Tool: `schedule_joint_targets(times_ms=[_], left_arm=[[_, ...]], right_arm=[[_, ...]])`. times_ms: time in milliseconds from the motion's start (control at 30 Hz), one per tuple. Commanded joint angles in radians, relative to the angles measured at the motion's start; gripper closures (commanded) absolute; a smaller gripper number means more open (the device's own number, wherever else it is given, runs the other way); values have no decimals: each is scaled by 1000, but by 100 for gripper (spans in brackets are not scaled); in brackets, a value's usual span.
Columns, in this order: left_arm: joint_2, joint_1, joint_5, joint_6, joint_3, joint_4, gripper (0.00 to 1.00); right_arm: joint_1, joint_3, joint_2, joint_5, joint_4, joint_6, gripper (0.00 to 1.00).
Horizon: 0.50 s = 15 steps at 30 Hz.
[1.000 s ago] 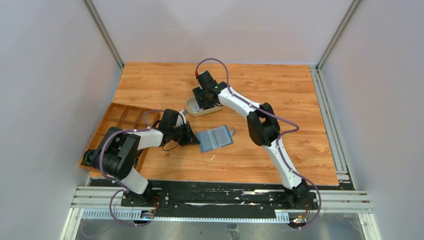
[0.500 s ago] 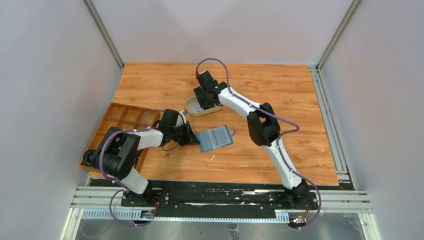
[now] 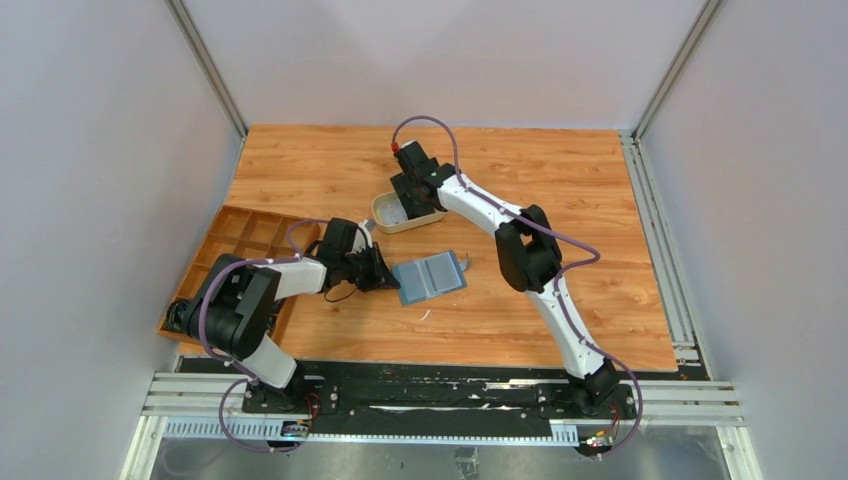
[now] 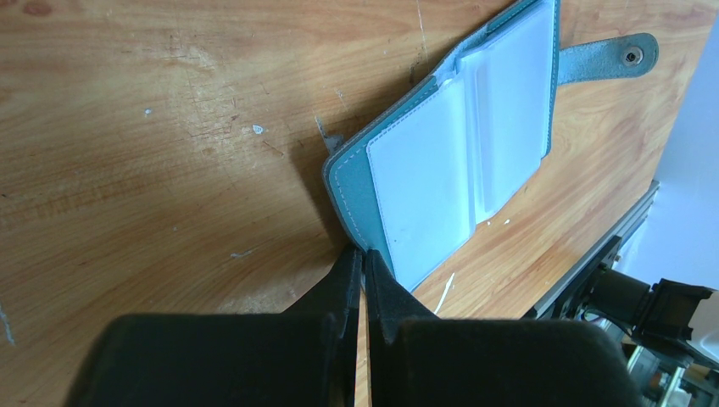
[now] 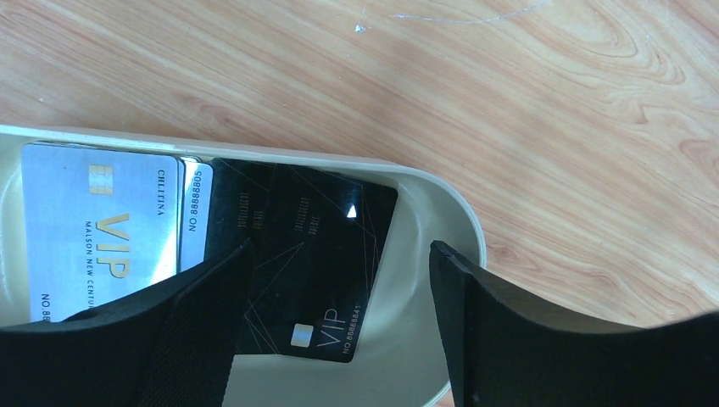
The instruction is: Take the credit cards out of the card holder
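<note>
Only the right gripper [image 5: 339, 250] has moved: compared with one second ago it has drawn a little back from the beige oval plastic tray [image 5: 441, 220], so more of the tray's inside shows in the top view. Its black fingers stand spread with nothing between them, over the thin rectangular credit cards lying in the tray: a silver-grey one [image 5: 93, 229], a black one [image 5: 288, 220], and the edge of another pale card between them. I judge that a card was just let go there and that this arm is free for the next one. The left gripper [image 4: 363, 259] has not shifted. Its fingers are pressed together on the near edge of the small teal folding card holder [image 4: 458, 144], which lies open on the wooden table [image 4: 127, 127], near the tray but apart from it. Whether its pale pockets hold more cards I cannot tell.
</note>
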Motion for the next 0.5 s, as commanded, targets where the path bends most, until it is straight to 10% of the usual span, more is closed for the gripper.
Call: schedule_joint_targets(times_ms=[0, 467], left_arm=[[56, 4, -169, 78, -42, -166, 100], [56, 4, -172, 80, -38, -173, 100]], right_arm=[[-4, -31, -15, -8, -53, -12, 21], [32, -4, 12, -93, -31, 41, 21]])
